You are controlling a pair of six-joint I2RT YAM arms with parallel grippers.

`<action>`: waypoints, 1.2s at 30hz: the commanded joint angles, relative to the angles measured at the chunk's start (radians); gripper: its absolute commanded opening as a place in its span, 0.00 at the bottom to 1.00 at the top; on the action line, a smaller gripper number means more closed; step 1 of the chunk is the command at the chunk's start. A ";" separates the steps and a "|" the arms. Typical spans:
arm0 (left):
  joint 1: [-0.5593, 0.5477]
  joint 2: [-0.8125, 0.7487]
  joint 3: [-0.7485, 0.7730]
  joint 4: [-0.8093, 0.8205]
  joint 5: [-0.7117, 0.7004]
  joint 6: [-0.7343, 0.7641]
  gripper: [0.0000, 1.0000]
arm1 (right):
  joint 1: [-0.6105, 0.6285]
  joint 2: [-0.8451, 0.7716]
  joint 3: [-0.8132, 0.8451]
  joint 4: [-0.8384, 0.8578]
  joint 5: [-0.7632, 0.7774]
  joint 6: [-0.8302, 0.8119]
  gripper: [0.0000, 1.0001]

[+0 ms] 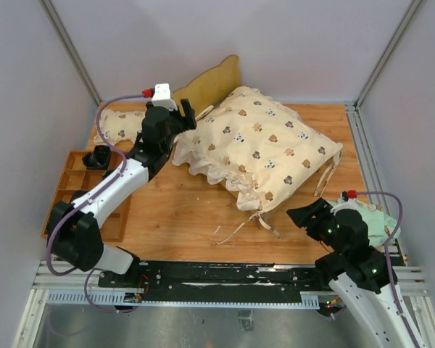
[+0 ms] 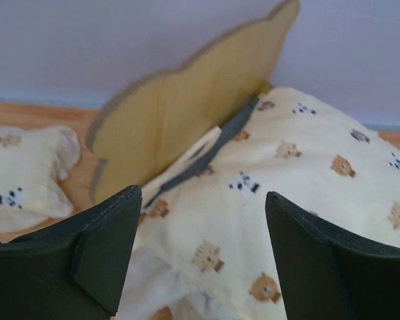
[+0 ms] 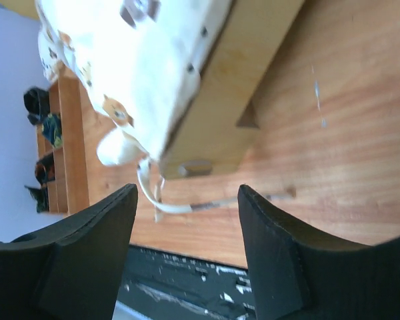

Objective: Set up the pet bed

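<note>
Gaping wide and empty, left gripper (image 2: 203, 200) faces the pet bed (image 2: 187, 100) — near, apart.

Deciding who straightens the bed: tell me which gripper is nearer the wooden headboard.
Left. The left gripper hovers just before the headboard, over the quilt's edge; the right gripper sits at the table's near right, beyond the quilt's opposite end.

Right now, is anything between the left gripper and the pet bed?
Yes. The bear-print quilt covers the pet bed and bulges just ahead of the open left gripper; only the headboard shows bare, up and left.
</note>
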 commanded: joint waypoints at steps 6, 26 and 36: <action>0.168 0.248 0.315 -0.063 0.191 0.262 0.81 | 0.012 0.289 0.006 0.301 0.079 -0.069 0.64; 0.249 0.424 0.493 -0.173 0.355 0.251 0.01 | 0.012 0.312 -0.009 0.374 0.190 -0.264 0.61; 0.206 -0.057 0.160 -0.221 0.184 0.314 0.00 | 0.012 0.327 -0.014 0.461 0.060 -0.437 0.62</action>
